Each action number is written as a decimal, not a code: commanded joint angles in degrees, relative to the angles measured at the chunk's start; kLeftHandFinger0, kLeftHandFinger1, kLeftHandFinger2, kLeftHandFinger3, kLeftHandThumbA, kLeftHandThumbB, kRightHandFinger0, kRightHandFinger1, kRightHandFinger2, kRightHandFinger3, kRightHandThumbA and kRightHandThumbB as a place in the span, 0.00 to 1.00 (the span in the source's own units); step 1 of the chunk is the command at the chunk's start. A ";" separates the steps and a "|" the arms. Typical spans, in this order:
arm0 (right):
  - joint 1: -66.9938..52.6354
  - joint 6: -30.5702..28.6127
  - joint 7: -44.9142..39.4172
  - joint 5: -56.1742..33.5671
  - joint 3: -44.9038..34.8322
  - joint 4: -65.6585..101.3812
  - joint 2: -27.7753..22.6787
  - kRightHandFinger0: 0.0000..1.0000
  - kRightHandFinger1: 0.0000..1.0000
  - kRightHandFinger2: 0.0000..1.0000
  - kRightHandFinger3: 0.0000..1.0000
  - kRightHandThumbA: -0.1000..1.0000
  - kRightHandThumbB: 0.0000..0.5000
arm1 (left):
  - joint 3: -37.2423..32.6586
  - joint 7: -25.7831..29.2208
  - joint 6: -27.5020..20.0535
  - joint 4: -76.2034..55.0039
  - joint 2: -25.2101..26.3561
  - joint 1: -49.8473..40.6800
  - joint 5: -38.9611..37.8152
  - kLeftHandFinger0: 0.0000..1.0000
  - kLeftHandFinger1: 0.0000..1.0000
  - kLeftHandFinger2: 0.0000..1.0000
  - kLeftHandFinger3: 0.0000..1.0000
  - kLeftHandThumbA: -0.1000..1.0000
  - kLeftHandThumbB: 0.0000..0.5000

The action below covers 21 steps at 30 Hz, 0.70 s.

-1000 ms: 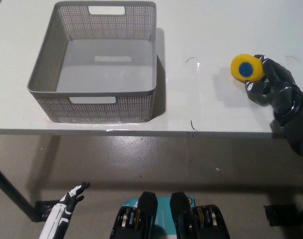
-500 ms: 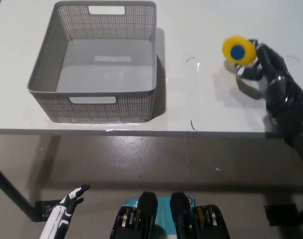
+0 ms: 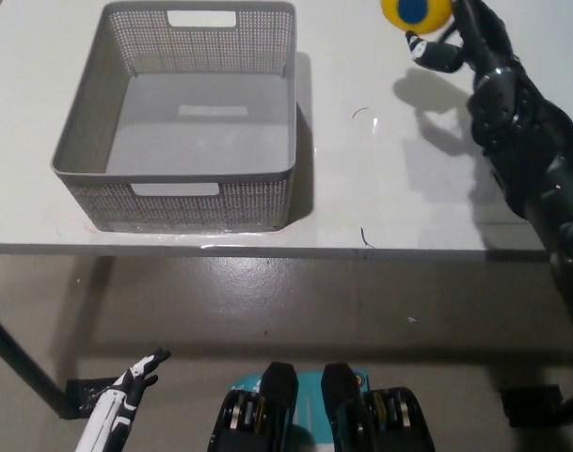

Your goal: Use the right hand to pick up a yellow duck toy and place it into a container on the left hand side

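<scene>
Lifted higher since a second ago, the yellow duck toy [image 3: 414,11] is being held by the closed right hand [image 3: 474,52]; next, carrying it left over the container [image 3: 88,141].

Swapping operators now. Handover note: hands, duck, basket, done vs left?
Right hand: shut on the yellow duck toy, lifted off the white table, at the picture's top edge.
Left hand: idle, low beside the body, below table level; holds nothing, fingers apart.
Grey mesh basket: on the table's left side, nothing in it.
Done: pick. Left: carry the duck left over the basket, release.
</scene>
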<state>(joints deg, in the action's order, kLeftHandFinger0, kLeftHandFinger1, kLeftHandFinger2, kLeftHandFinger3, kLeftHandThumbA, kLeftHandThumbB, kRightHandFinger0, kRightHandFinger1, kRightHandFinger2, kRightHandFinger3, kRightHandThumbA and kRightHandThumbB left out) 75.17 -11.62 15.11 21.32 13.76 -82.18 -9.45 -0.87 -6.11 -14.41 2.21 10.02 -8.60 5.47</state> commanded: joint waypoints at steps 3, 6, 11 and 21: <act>7.08 -3.33 1.12 -3.57 -2.74 2.75 4.81 0.00 0.36 0.78 0.84 0.00 0.24 | -0.69 -0.50 -1.14 -1.19 0.91 -0.13 0.45 1.00 1.00 1.00 1.00 1.00 0.43; 8.02 -2.31 0.79 -3.74 -3.08 2.82 6.72 0.00 0.39 0.83 0.88 0.00 0.25 | -0.97 -0.70 -0.99 -1.58 1.09 -0.14 0.77 1.00 1.00 1.00 1.00 1.00 0.46; 8.87 -1.86 2.21 -2.93 -2.26 2.70 9.79 0.00 0.42 0.85 0.89 0.00 0.22 | -1.58 -1.13 -1.83 -1.28 1.64 0.45 1.24 1.00 1.00 1.00 1.00 1.00 0.53; 8.78 -1.91 2.87 -2.72 -1.88 2.83 12.90 0.00 0.41 0.79 0.85 0.00 0.25 | -3.56 -1.73 -1.62 -0.57 1.50 2.00 1.04 1.00 1.00 1.00 1.00 1.00 0.55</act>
<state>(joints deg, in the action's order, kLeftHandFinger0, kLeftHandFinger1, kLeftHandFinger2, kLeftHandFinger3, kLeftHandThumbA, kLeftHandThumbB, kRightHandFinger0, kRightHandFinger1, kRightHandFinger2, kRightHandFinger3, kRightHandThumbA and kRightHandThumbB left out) 78.97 -12.31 15.53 18.99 11.67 -81.56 2.64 -3.76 -6.74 -14.51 2.22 10.47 -7.31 6.49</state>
